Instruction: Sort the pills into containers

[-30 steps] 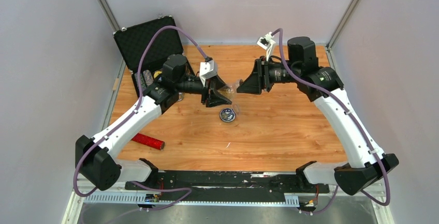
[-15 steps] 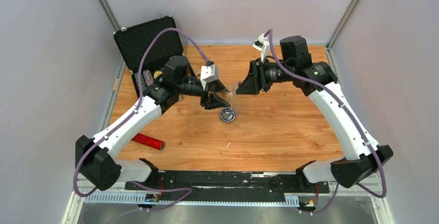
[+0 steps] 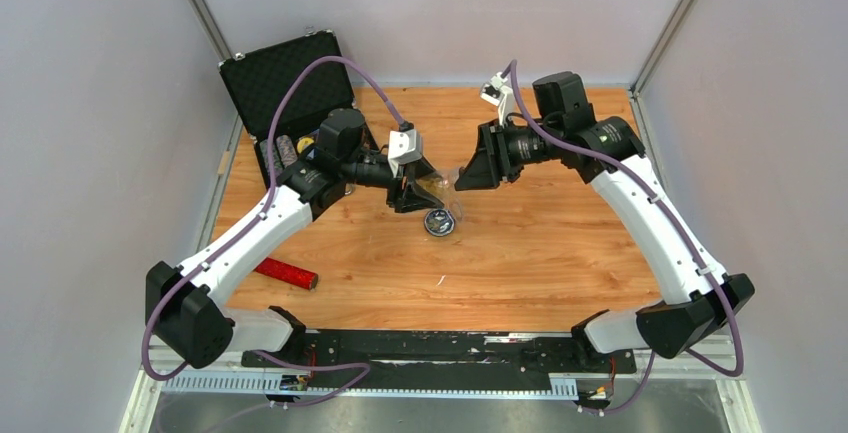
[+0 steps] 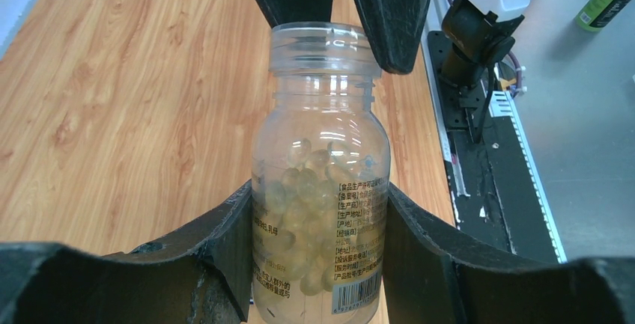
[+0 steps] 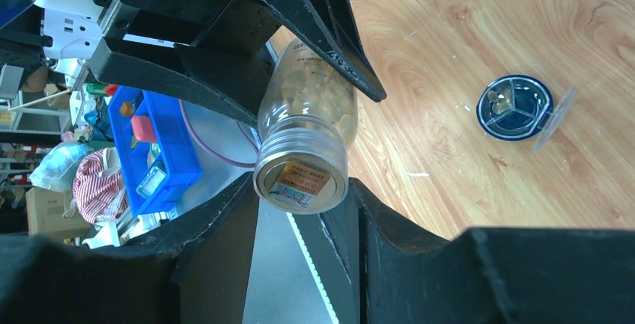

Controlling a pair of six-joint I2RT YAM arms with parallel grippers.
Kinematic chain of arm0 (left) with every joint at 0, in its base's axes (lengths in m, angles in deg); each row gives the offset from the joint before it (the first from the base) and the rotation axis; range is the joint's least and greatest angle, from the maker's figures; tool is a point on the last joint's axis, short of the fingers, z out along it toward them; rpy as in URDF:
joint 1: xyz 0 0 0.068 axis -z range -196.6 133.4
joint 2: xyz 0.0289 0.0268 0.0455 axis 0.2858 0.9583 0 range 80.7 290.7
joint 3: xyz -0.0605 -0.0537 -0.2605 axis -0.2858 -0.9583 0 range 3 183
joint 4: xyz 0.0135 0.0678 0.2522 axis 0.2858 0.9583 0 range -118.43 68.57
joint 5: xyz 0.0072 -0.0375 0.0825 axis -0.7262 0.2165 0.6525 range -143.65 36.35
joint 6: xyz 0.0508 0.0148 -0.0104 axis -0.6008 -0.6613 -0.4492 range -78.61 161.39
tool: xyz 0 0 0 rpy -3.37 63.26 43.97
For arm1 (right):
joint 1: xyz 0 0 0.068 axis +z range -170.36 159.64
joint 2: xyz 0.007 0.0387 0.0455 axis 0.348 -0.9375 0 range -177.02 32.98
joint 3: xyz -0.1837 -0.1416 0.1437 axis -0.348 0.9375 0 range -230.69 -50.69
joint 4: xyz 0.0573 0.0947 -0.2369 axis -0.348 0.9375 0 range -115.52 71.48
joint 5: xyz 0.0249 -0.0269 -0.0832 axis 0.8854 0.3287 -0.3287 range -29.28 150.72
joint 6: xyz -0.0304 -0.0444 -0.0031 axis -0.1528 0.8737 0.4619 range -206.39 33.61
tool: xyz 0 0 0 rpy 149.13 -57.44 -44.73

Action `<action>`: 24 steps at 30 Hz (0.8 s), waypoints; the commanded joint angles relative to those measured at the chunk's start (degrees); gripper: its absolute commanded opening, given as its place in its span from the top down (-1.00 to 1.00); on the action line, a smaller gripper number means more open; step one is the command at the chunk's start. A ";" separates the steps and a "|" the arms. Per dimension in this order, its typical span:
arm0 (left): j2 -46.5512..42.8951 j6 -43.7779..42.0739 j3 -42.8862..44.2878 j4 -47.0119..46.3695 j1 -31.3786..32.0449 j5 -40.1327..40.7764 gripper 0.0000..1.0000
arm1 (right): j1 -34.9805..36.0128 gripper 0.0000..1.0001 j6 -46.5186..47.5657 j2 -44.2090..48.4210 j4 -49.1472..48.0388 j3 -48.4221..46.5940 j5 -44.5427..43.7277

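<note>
My left gripper (image 3: 428, 187) (image 4: 318, 212) is shut on the body of a clear pill bottle (image 4: 322, 152) full of yellowish softgels and holds it above the table. My right gripper (image 3: 462, 179) (image 5: 303, 193) faces it, its fingers touching both sides of the bottle's cap (image 5: 301, 178); they also show at the top of the left wrist view (image 4: 393, 17). The small round dish (image 3: 439, 221) (image 5: 515, 107), blue inside with dark dividers, sits on the table just below the bottle, a few pills in one compartment. Its clear lid (image 5: 554, 118) leans beside it.
An open black case (image 3: 285, 83) with rolls of chips stands at the back left. A red tube (image 3: 285, 273) lies at the front left by my left arm. A small white scrap (image 3: 440, 280) lies in front of the dish.
My right gripper has moved down a little, its fingers still at the bottle's cap. My left gripper has kept the bottle almost still.
</note>
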 commanded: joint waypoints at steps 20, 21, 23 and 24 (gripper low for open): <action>-1.20 -12.76 2.09 3.28 1.24 -2.67 1.00 | 3.69 0.27 4.08 -3.43 2.70 -0.95 -0.44; -0.94 -13.50 2.86 5.41 1.24 -2.89 1.00 | 3.97 0.28 4.78 -3.32 2.85 -0.74 -0.99; -0.53 -15.21 3.95 8.13 1.28 -3.70 1.00 | 4.94 0.30 6.70 -2.68 2.96 0.15 -1.91; -0.42 -15.87 4.30 9.46 1.26 -4.61 1.00 | 5.64 0.32 7.66 -2.23 2.95 0.58 -2.45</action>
